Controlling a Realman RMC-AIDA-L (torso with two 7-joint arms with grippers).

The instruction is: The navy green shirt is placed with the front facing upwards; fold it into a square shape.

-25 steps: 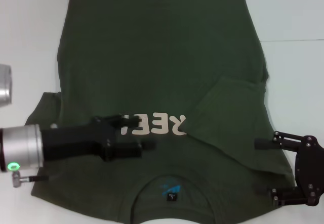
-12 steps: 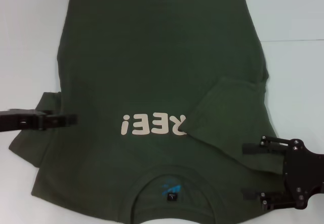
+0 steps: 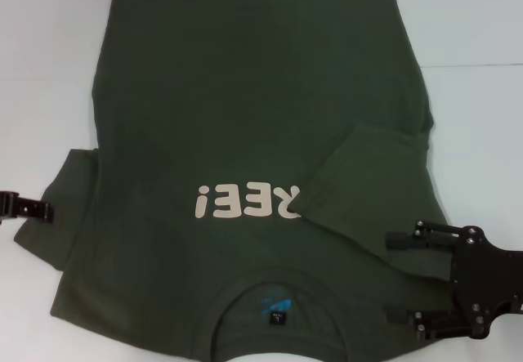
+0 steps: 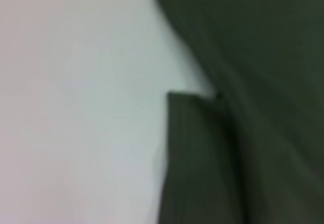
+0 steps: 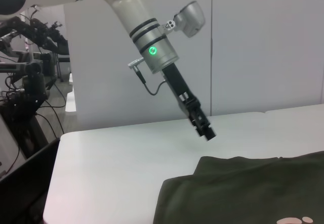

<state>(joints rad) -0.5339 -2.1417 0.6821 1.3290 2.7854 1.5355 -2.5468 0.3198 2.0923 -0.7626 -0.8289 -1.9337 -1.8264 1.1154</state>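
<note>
Your navy green shirt [image 3: 253, 133] lies spread front-up on the white tabletop [image 3: 474, 27], collar toward the robot, hem at the far edge. Read the chest print from the head view and you get pale pinkish letters upside down: "REE!" [image 3: 248, 201] is what shows, with the start of the word tucked under the folded cloth. Down at the collar there's a small black neck label [image 3: 278, 319] with a blue mark just above it; the writing on it is too small to read.

The sleeve on your right side is folded inward over the chest, its cuff edge lying just beside the lettering. The sleeve on your left side is partly tucked under the shirt's body, only its end sticking out.

Your right pincer [image 3: 400, 278] sits over the near right corner of the shirt, by the shoulder, its two black fingers wide apart and pointing in toward the collar, nothing between them.

Your left pincer [image 3: 41, 209] pokes in at the left edge of the head view, beside the partly tucked sleeve; the right wrist view shows it [image 5: 206, 132] above the tabletop, clear of the shirt's edge, and I cannot tell whether it's wide or narrow. The left wrist view shows only blurred dark cloth against the tabletop.
</note>
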